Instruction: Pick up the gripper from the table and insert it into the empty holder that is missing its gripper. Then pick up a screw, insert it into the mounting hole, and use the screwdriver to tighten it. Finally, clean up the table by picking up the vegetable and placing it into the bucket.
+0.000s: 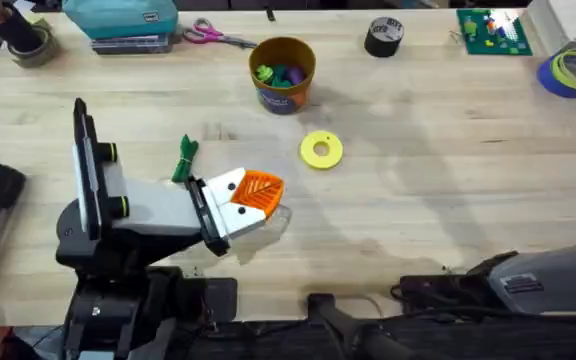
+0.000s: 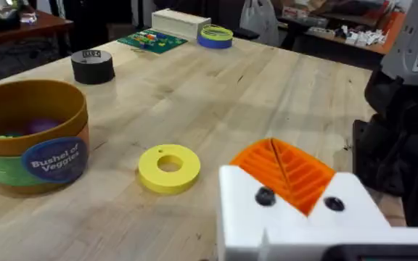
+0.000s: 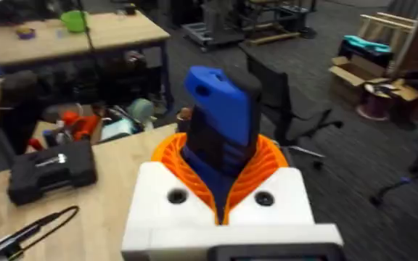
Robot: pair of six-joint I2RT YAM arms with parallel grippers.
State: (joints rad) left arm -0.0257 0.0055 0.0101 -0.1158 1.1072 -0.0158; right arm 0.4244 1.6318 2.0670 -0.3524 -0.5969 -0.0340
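Yellow-orange bucket [image 1: 282,73] of coloured toys [image 1: 278,74], vegetable [image 1: 184,158] outside

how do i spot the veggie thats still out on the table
Start at the yellow-orange bucket at the table's far middle, then look nearer and left, beside the left claw. The vegetable is the small green piece with a ragged leafy end, lying alone on bare wood.

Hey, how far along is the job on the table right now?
In hand: the right gripper is shut on the screwdriver. Remaining: the vegetable lies on the table, not in the bucket. Whether the fitting and screwing steps are done, I cannot tell.
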